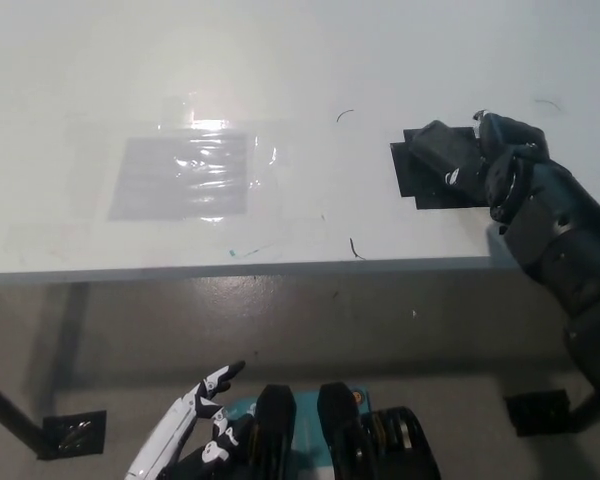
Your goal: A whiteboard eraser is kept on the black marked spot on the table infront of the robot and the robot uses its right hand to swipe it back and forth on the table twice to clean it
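Two hands visible: black right hand (pixel 500 160) grips eraser (pixel 442 148) over black marked spot (pixel 425 180); white left hand (pixel 195 420) below table (pixel 280 60) edge, fingers spread.
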Tool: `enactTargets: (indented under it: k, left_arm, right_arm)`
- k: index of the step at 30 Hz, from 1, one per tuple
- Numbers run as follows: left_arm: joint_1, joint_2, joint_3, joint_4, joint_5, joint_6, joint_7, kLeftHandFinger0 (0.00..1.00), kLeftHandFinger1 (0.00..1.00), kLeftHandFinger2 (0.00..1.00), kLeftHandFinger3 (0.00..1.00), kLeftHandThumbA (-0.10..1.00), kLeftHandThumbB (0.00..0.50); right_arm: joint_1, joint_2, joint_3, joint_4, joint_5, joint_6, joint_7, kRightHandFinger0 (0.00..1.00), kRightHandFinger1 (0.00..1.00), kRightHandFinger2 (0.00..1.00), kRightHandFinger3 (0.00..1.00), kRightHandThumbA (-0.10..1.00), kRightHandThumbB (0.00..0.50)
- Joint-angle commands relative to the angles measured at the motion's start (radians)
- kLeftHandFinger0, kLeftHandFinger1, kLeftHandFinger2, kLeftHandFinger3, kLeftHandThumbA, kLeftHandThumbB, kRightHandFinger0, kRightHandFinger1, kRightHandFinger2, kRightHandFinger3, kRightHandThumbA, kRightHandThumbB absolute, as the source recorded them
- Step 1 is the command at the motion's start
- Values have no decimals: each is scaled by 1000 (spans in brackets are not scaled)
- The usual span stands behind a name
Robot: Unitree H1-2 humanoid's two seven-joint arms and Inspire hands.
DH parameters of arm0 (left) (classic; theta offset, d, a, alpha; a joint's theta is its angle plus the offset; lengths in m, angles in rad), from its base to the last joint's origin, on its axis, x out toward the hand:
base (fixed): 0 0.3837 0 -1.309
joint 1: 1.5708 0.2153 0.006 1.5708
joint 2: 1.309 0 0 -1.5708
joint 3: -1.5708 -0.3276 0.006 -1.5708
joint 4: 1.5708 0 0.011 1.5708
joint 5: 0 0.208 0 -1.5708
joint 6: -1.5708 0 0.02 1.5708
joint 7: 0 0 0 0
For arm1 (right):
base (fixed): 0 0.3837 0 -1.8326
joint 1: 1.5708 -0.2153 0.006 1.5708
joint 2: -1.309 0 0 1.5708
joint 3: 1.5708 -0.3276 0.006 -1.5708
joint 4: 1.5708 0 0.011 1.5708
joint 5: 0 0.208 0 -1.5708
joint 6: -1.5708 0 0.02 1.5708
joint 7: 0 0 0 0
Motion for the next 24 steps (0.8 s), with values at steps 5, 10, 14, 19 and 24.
enactTargets:
  k: [5, 10, 14, 19, 24]
  left_arm:
    - [-2, 20, 2, -33, 7, -2, -13, 1000, 1000, 1000, 1000, 797, 401]
    - [-4, -9, 26, -11, -28, -68, 25, 1000, 1000, 1000, 1000, 793, 390]
    - [-4, -57, 74, 6, -34, -145, 96, 1000, 1000, 1000, 1000, 908, 376]
    - [-15, -71, 112, 18, -50, -145, 103, 1000, 1000, 1000, 1000, 916, 386]
    - [-25, -65, 114, 7, -22, -145, 99, 1000, 1000, 1000, 1000, 906, 372]
  right_arm:
    - [-12, 147, 2, -13, -22, -64, -10, 349, 444, 516, 797, 852, 250]
    - [-32, 226, 7, -19, -34, -91, -20, 122, 215, 321, 599, 868, 265]
    - [-54, 302, 5, -24, -34, -108, -22, 0, 4, 131, 603, 867, 262]
    - [-80, 370, 10, -22, -41, -113, -13, 87, 123, 169, 505, 857, 246]
    - [-80, 369, 10, -19, -46, -122, -13, 1, 24, 96, 512, 842, 226]
